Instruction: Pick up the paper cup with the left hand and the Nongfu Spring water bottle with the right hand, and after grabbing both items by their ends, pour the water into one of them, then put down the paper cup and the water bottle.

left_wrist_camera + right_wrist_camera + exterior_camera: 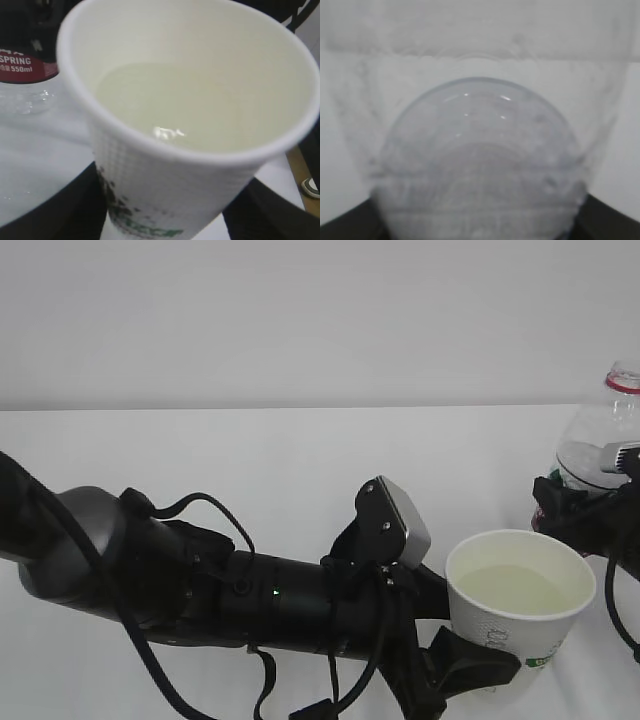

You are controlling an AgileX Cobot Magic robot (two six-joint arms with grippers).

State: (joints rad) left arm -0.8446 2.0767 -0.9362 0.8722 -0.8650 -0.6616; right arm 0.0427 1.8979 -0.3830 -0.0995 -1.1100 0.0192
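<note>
- Your left hand (478, 665) reaches in from the left of the exterior view, its black fingers (470, 668) set wide around the lower part of the paper cup (520, 625) and holding it.
- The paper cup stands upright at the right front of the white tabletop (280, 470); whether its base touches the tabletop you cannot tell.
- The water (520, 590) fills the cup a good way up, pale yellowish against the cream inside.
- Your right hand (590, 525) is at the right edge, its fingers set wide and closed on the Nongfu Spring water bottle (600, 445).
- The bottle is upright just behind and to the right of the cup, its red neck ring on top.
- The right wrist view is filled by the bottle's clear ribbed body.
</note>
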